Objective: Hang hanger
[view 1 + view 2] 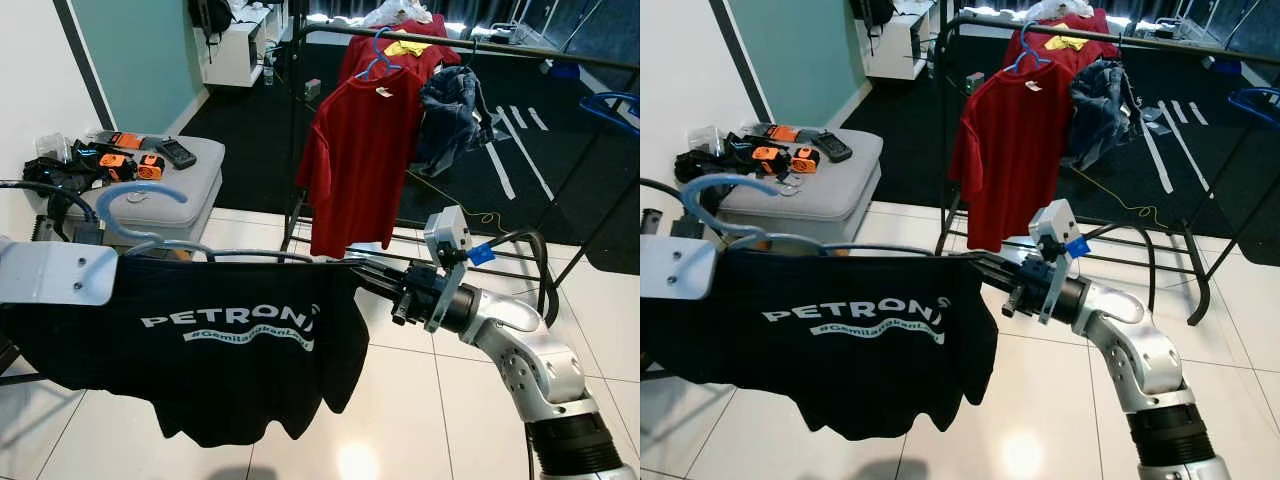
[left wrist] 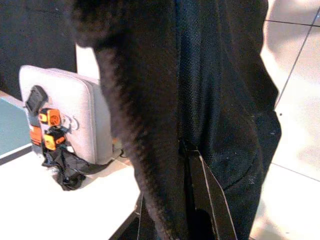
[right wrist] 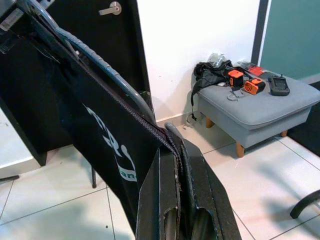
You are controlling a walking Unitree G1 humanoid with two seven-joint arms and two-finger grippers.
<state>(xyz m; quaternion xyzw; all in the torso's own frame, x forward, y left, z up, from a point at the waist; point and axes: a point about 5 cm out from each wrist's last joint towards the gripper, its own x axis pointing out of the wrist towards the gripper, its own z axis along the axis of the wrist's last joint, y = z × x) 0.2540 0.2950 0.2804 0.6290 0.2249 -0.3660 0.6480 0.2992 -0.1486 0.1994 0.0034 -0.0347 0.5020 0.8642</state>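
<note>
Both jaws clenched on the black T-shirt's shoulders, right gripper and left gripper, I keep the blue hanger level between them and stand facing the rail.

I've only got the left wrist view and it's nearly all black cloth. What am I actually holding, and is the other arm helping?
Observer: A black T-shirt on a light blue hanger, stretched between both arms. The right gripper is shut on its far shoulder.
Operator: Where's the rack from here?
Observer: Ahead and to the right. A dark clothes rail stands beyond the white tiles.
Operator: Anything hanging on it?
Observer: A red shirt hangs there, with dark denim clothing beside it.
</note>
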